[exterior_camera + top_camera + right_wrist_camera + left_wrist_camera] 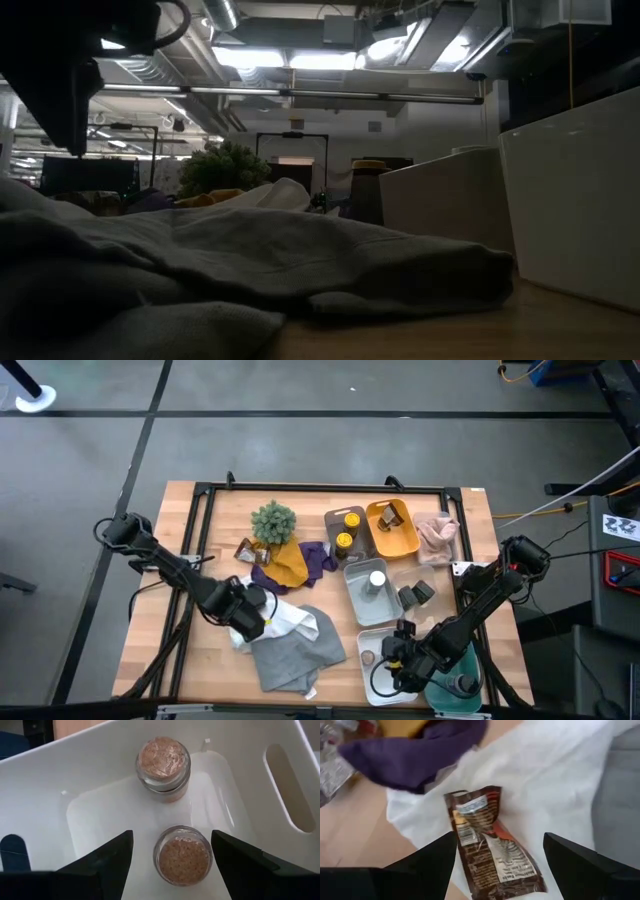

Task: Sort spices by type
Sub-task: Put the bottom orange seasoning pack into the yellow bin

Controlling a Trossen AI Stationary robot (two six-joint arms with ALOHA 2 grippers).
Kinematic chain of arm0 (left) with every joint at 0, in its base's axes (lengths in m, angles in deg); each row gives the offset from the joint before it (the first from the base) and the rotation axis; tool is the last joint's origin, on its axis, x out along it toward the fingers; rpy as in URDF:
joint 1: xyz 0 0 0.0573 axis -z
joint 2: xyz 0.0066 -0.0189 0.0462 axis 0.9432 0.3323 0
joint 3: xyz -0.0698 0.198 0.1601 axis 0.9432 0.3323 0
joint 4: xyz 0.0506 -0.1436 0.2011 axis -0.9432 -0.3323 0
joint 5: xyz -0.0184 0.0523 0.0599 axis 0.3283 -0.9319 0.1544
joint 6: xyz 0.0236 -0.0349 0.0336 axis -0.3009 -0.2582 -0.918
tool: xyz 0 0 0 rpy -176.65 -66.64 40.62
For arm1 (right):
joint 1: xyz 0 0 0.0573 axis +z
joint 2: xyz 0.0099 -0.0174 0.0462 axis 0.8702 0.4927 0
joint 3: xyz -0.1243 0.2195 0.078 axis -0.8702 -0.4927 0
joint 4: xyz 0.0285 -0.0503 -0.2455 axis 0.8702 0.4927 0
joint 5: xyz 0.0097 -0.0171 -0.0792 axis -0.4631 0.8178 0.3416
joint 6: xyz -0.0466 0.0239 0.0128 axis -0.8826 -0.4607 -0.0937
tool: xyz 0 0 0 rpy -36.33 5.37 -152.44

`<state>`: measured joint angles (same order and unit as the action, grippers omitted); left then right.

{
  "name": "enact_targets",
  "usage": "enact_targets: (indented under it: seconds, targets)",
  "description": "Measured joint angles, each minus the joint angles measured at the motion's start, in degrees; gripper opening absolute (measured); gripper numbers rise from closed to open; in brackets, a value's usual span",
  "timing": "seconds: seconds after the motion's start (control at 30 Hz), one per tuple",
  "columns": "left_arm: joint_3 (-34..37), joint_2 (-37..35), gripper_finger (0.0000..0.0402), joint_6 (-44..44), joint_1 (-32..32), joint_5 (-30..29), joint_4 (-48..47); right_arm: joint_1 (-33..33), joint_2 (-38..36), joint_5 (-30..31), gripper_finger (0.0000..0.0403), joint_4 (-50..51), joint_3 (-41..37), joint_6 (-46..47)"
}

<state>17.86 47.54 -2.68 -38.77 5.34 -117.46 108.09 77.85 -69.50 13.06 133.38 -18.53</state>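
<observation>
Your left gripper (497, 865) hovers with its jaws spread wide, holding nothing, directly over a flat brown foil spice packet with a white printed label (487, 845). The packet lies on a crumpled white cloth (545, 780), just beside a dark purple cloth (415, 750), near the middle of the wooden table (180, 650). Expect the packet to be light, thin and limp, with a slick, crinkled skin; it will likely buckle if squeezed at its middle. Take it across its narrow width, low enough for the fingers to catch the foil but not the cloth beneath, or the cloth may lift with it.

Your right gripper (172, 860) is likewise wide apart and empty, poised inside a white plastic tray (45, 775) at the table's near right. Two small round glass jars of tan spice (182, 855) stand upright in the tray, close together but apart. These look rigid, smooth and breakable; grip one around its cylindrical wall, not its rim.
</observation>
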Motion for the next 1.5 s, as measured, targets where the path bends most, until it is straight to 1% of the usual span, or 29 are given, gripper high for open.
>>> enact_targets:
  seconds: [0.13,0.3,0.43,0.57,0.77,0.93,1.27,1.37,1.5]
  targets:
    - [0.0,0.0,0.0275,4.5,0.3,-0.8,-0.5,0.0,0.0,0.7,0.0269,-0.1,0.0,0.0]
    - [0.0,0.0,0.0259,7.2,1.7,-1.3,-0.5,0.0,0.0,1.2,0.0269,-0.1,0.0,0.0]
    - [0.0,0.0,0.025,10.9,3.1,-3.9,-0.5,0.0,0.0,1.2,0.0269,-0.1,0.0,0.0]
    - [0.0,0.0,0.025,13.7,4.3,-5.6,-0.5,0.0,0.0,1.2,0.0269,-0.1,0.0,0.0]
    - [0.0,0.0,0.025,15.6,4.9,-6.0,-0.5,0.0,0.0,1.0,0.0269,-0.1,0.0,0.0]
    - [0.0,2.7,0.0251,17.0,5.3,-6.5,-0.5,0.0,0.0,0.7,0.0269,0.1,0.2,-0.2]
    - [0.1,11.0,0.025,17.0,5.3,-6.6,-0.3,0.0,0.0,0.7,0.0269,4.1,6.6,-4.7]
    - [0.1,12.3,0.0242,17.0,5.3,-6.3,-0.3,0.0,0.0,1.2,0.0269,5.7,9.0,-6.3]
    - [0.1,13.2,0.0222,17.0,5.3,-6.2,-0.3,0.0,0.0,1.9,0.0269,8.1,12.2,-9.0]
